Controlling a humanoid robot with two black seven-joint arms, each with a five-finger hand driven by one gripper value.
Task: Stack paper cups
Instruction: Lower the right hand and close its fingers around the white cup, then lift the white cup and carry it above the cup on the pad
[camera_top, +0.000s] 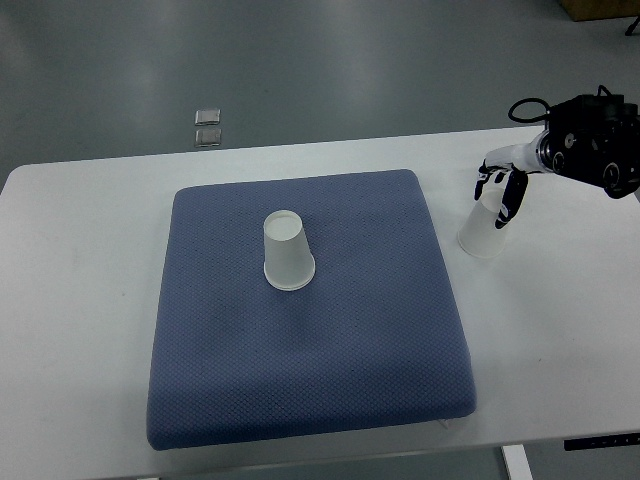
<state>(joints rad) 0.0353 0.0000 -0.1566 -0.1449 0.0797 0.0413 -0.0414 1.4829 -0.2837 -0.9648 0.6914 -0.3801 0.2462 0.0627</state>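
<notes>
Paper cups are kept apart: one cup (288, 252) is turned upside down in the middle of the blue mat (200, 340), and a second cup (482, 232) is set on the white table (80, 300), off the mat's right side. The second cup seems to be held at its top by the right hand (503, 192), though the fingers are hard to see. It could be squashed if squeezed hard, or dropped if held loosely.

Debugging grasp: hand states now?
Right hand: shut on the cup, off the pad.
Left hand: not in view.
</notes>
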